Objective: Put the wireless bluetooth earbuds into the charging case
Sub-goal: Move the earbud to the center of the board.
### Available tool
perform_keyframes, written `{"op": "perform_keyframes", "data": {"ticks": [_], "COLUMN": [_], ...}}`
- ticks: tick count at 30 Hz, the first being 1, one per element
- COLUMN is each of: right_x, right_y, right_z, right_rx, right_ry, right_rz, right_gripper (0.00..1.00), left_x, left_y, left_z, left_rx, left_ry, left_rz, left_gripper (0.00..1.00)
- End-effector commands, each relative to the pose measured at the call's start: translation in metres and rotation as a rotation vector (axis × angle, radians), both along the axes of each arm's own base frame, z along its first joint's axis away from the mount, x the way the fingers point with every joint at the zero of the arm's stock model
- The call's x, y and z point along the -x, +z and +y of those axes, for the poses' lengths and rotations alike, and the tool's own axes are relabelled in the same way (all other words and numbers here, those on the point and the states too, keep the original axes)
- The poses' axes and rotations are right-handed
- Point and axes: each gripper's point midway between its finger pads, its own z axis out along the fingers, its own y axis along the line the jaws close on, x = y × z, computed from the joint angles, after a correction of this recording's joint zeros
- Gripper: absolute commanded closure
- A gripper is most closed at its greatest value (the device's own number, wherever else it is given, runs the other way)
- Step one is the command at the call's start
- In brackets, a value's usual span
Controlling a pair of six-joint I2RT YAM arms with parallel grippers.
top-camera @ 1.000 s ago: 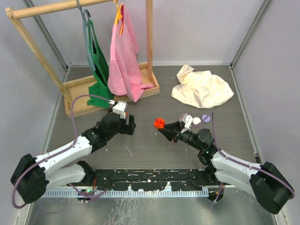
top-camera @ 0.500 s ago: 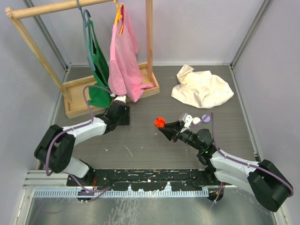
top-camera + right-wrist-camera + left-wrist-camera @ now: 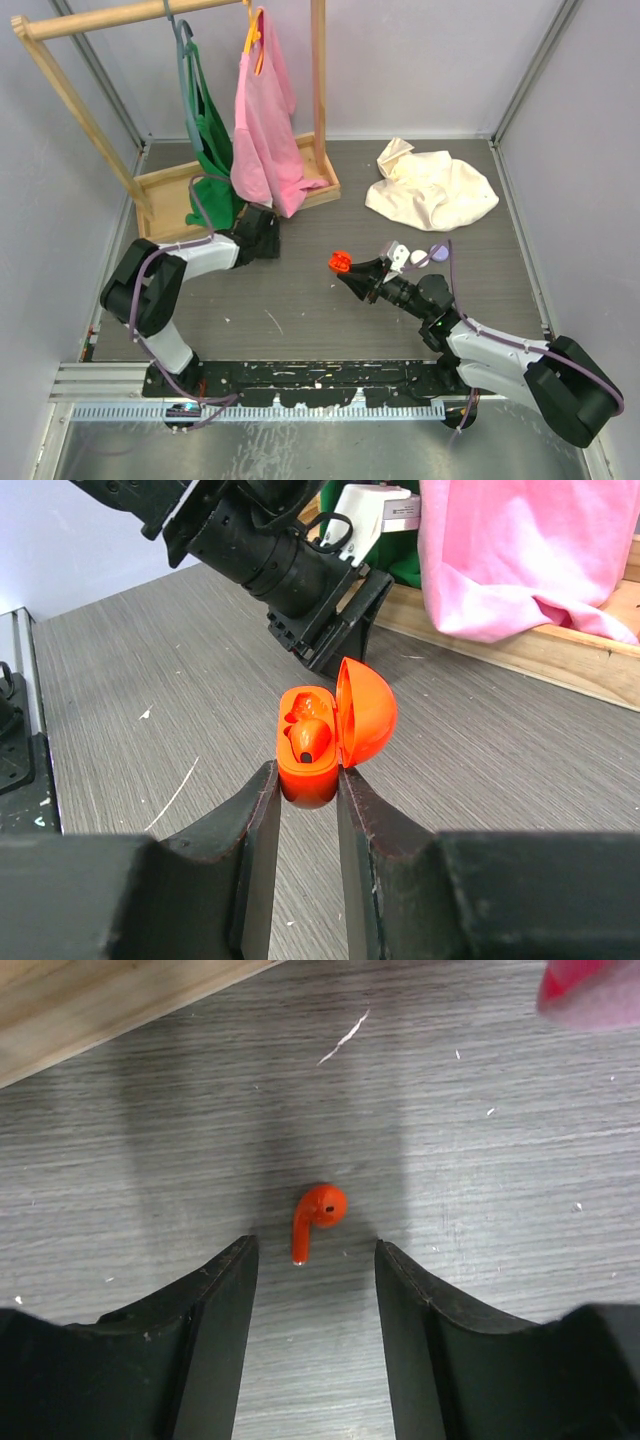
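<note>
A red earbud lies on the grey table, just ahead of my left gripper's open, empty jaws. In the top view the left gripper is low by the wooden rack base, and the earbud is hidden under it. My right gripper is shut on the orange-red charging case. It holds the case above the table with the lid open and one red earbud seated inside. The case also shows in the top view, at mid-table.
A wooden rack with green and pink garments stands at the back left. A cream cloth lies at the back right. A white disc and a lilac disc lie beside the right arm.
My left arm has come down by the rack base, and its gripper now sits low there. The right gripper has stayed put with the open case.
</note>
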Motion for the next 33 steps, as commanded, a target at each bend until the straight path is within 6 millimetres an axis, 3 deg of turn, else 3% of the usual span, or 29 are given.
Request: {"op": "perform_keyframes", "data": {"ticks": [1, 6, 14, 21, 33], "right_x": [-0.006, -0.006, -0.006, -0.007, -0.007], "right_y": [0.022, 0.022, 0.022, 0.021, 0.019], "right_z": [0.0, 0.0, 0.0, 0.001, 0.004], "right_rx": [-0.044, -0.042, -0.04, -0.033, -0.023], "right_ry": [-0.016, -0.018, -0.017, -0.015, -0.002], "right_rz": [-0.074, -0.074, -0.072, -0.066, -0.057], "right_gripper": [0.99, 0.99, 0.99, 0.99, 0.99], "left_x": [-0.023, -0.023, -0.008, 0.028, 0.105], "left_y": [0.009, 0.0, -0.005, -0.009, -0.005], "left_z": [-0.006, -0.005, -0.009, -0.015, -0.01], "left_rx": [0.025, 0.007, 0.029, 0.075, 0.035], "left_ry": [0.004, -0.002, -0.034, -0.108, -0.088], "left_rz": [-0.042, -0.014, 0.042, 0.152, 0.268], "left_gripper": [0.5, 0.56, 0.75, 0.9, 0.87]}}
